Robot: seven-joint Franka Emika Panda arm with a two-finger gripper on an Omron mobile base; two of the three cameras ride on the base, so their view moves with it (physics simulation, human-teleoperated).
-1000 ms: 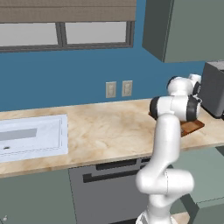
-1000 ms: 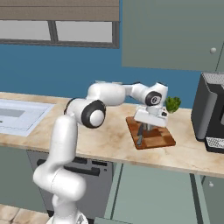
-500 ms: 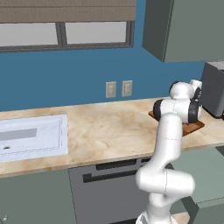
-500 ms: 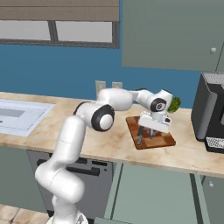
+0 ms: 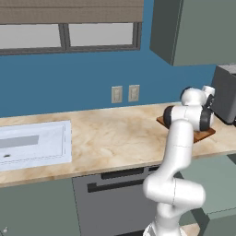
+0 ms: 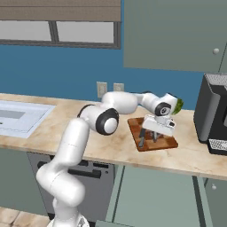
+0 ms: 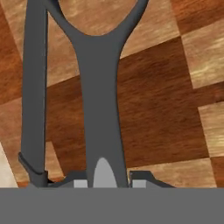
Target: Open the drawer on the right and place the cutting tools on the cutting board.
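Fingers [image 7: 105, 186] pinch a dark tool [image 7: 98, 109], seemingly, over the cutting board [image 7: 166, 109].

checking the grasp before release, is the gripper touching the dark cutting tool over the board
Touching. In the hand view the dark tool runs straight down between the gripper fingertips with no gap at either side, over the cutting board.

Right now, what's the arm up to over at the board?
The gripper is low over the checkered cutting board on the counter, beside the dark appliance. A slim dark cutting tool with a forked end hangs between its fingertips above the board's squares, and another dark tool is on the board. Whether the held tool touches the wood, I can't tell.
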